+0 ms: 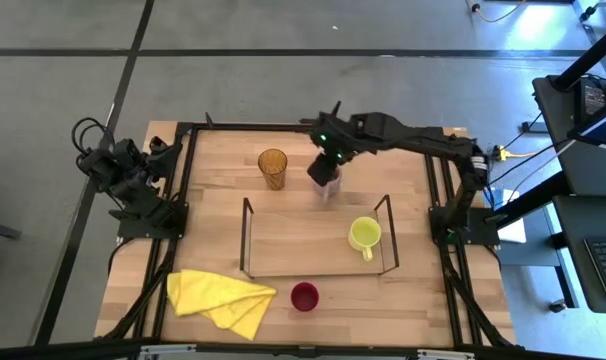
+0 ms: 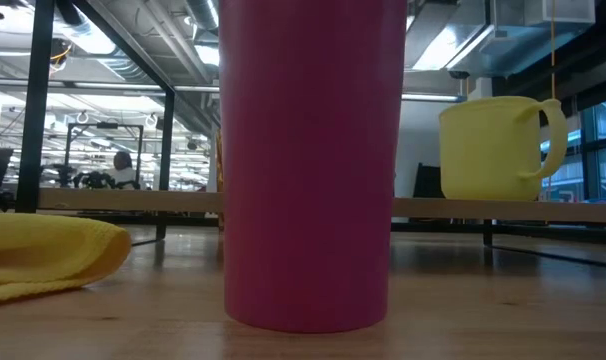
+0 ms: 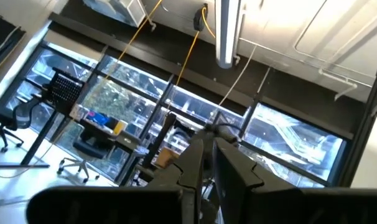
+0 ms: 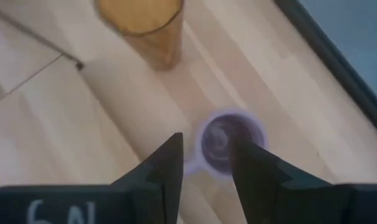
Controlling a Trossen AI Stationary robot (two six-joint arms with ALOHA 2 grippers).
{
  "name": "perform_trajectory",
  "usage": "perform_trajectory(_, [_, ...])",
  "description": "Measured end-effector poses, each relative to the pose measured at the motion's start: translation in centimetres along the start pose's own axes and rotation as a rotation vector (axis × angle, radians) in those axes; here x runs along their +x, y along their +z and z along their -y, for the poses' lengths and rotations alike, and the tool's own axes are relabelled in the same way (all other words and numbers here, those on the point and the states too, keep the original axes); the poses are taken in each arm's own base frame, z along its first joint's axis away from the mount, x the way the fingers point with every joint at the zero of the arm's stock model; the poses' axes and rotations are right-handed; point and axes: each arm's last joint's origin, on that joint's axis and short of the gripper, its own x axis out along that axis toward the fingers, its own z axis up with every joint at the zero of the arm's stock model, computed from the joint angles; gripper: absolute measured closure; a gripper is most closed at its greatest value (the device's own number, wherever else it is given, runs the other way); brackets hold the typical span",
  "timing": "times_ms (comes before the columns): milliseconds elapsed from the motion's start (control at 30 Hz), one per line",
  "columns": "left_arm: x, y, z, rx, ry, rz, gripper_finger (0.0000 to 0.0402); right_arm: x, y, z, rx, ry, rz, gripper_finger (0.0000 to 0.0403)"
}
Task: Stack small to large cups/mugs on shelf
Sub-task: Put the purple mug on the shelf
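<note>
Overhead, right hand [image 4: 206, 163] spread above lilac mug [image 4: 229, 142], beside amber tumbler [image 4: 148, 28]

My fingers [image 4: 207, 168] look like matte dark plastic. The tabletop [image 1: 223, 165] is pale smooth wood, same as the shelf [image 1: 293, 245] board with its thin black metal wire ends. The amber tumbler [image 1: 272, 168] is see-through plastic, the yellow cloth [image 1: 218, 298] soft and crumpled, the yellow-green mug [image 2: 493, 148] matte.

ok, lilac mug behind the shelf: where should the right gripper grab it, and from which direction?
From straight above, on the rim. The lilac mug stands upright on the table with its mouth open upward, and the right gripper hangs over it, fingers open astride the near wall. One finger inside and one outside looks the simplest pinch. The amber tumbler stands apart, so it likely won't interfere.
</note>
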Motion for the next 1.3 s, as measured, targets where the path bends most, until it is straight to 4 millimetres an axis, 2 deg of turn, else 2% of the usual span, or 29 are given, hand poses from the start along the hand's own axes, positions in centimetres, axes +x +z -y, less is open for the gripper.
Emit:
perform_trajectory(167, [0.0,0.0,0.0,-0.003,0.012,0.001,0.037,2.2,1.4,0.6,0.036,-0.055,-0.132,0.0274])
perform_trajectory(267, [0.0,0.0,-0.1,-0.002,0.024,-0.001,0.037,3.7,1.2,1.2,0.023,-0.109,-0.271,0.0274])
perform_trajectory(367, [0.0,-0.1,-0.1,0.008,0.031,-0.01,0.037,4.6,0.9,1.4,0.003,-0.144,-0.332,0.0274])
perform_trajectory(600, [0.0,-0.5,-0.1,0.045,0.04,-0.038,0.037,5.5,1.1,-0.4,-0.012,-0.072,-0.285,0.0266])
perform_trajectory(767, [0.0,-0.5,-0.1,0.049,0.055,-0.04,0.037,5.5,1.1,-1.6,0.002,-0.026,-0.252,0.0227])
perform_trajectory(967, [0.0,-0.5,-0.1,0.054,0.056,-0.04,0.037,6.7,0.8,-1.6,0.041,-0.064,-0.288,0.0191])
perform_trajectory(1167, [0.0,-0.5,-0.1,0.053,0.056,-0.04,0.037,9.1,0.0,-1.6,0.041,-0.09,-0.34,0.0191])
perform_trajectory(1300, [0.0,-0.5,-0.1,0.047,0.056,-0.04,0.037,9.9,-0.6,-1.4,0.041,-0.126,-0.368,0.0194])
